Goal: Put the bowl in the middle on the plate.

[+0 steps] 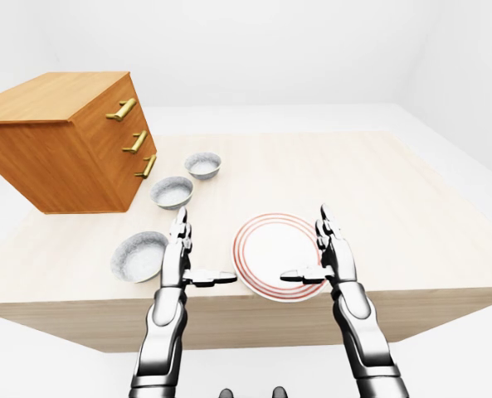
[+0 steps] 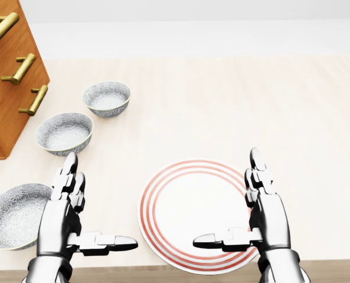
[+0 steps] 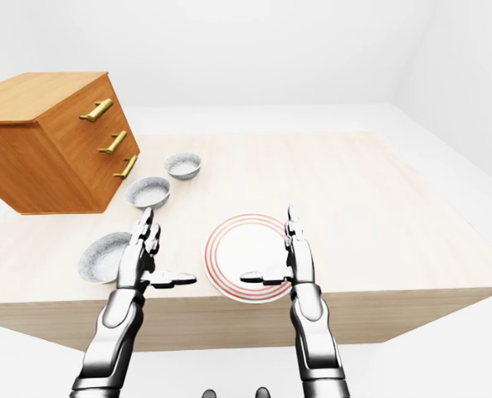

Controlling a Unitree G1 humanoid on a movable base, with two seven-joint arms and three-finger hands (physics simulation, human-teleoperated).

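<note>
Both hands sit lowest in the head view: left hand (image 2: pixel 65 215) and right hand (image 2: pixel 268 218) are spread, fingers straight, thumbs turned inward, grasping nothing. Between them lies the white round plate with red rings (image 2: pixel 189 200) on the pale wooden table (image 2: pixel 263 106); the right thumb overlaps its rim, contact undetermined. The grey patterned middle bowl (image 2: pixel 64 132) stands up-left, apart from the plate, between a like nearest bowl (image 2: pixel 12 218) and a farthest bowl (image 2: pixel 107 97), near the orange wooden chest of drawers with brass handles (image 2: pixel 6 100). This view crops the chest and the nearest bowl. Left-eye view: the plate lies close to the table's near edge; a careless set-down could, in my judgement, push it off. Right-eye view: the three bowls look alike, so taking the wrong one is a risk, and a left reach could clip the nearest bowl in its path. Bowl patterns are too fine to read.
</note>
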